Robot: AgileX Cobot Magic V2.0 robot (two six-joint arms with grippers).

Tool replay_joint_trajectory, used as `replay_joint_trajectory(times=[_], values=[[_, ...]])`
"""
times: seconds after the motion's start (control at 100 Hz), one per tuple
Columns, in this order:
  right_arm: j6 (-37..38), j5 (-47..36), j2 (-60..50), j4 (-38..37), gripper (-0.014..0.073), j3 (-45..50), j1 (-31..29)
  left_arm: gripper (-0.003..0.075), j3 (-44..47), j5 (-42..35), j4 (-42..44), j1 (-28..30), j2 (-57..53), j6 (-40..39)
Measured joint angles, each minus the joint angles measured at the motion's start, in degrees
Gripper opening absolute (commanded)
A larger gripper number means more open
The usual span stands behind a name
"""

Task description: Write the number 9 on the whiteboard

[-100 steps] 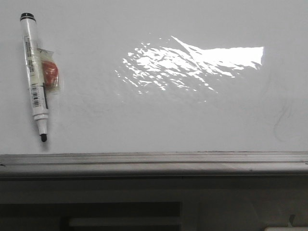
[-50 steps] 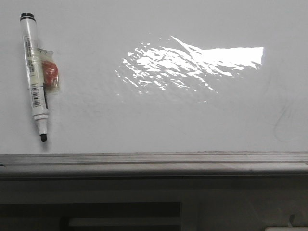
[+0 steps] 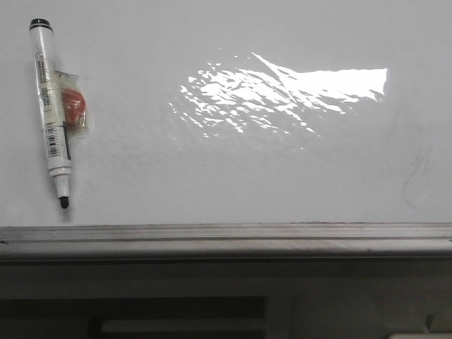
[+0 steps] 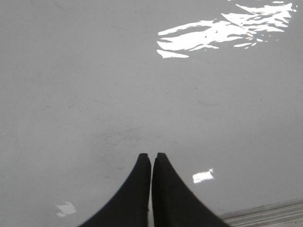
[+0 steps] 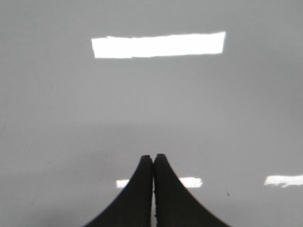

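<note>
Lying Untouched: Marker at Far Left of a Blank Whiteboard

Item 1, whiteboard [image 3: 233, 183]: glossy white, flat, with a bright glare patch [image 3: 282, 92] right of centre and a grey metal rail [image 3: 226, 236] along its near edge. No number 9 is drawn on it; only a faint grey curved smudge [image 3: 415, 176] shows at the right.

Item 2, marker [image 3: 51, 109]: white barrel with a black end cap at the far end and the bare dark tip pointing near. Long axis runs far to near, tilted slightly so the tip sits a little right of the cap. A small red-orange piece [image 3: 73, 106] under clear tape clings to its right side. Position: far-left part of the board, well apart from the glare.

Item 3, left gripper [image 4: 151, 156]: black fingers pressed together, holding nothing, above bare board with the rail just in its view.

Item 4, right gripper [image 5: 154, 156]: fingers likewise pressed together and empty, above bare board.

Assessment: neither arm appears in the front view, so the exact offset cannot be read. The marker lies on the left arm's side, so that arm is probably nearer. Its fingers would need to spread and close across the barrel, at right angles to the far-near axis.
</note>
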Motion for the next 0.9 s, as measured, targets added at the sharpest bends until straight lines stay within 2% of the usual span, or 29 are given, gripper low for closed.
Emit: replay_joint_trajectory(times=[0.3, 0.44, 0.53, 0.68, 0.9], values=[[0.1, -7.9, 0.0, 0.8, -0.0069, 0.0, 0.0, -0.002, 0.0, -7.7, -2.3, 0.0, 0.0, 0.0], [0.1, -7.6, 0.0, 1.2, -0.0069, 0.0, 0.0, -0.002, 0.0, -13.3, -6.4, 0.0, 0.0, 0.0], [0.1, -3.3, 0.0, 1.7, -0.0069, -0.4, 0.0, -0.002, -0.1, -13.7, -7.3, 0.0, 0.0, 0.0], [0.1, 4.8, 0.9, 4.1, -0.0069, -5.1, 0.5, -0.0021, -4.5, -8.1, -9.7, 0.0, 0.6, 0.0], [0.1, 14.1, 8.3, 4.7, -0.0069, -13.3, 1.3, -0.002, -14.7, 2.5, -11.5, 0.0, 8.3, 0.0]])
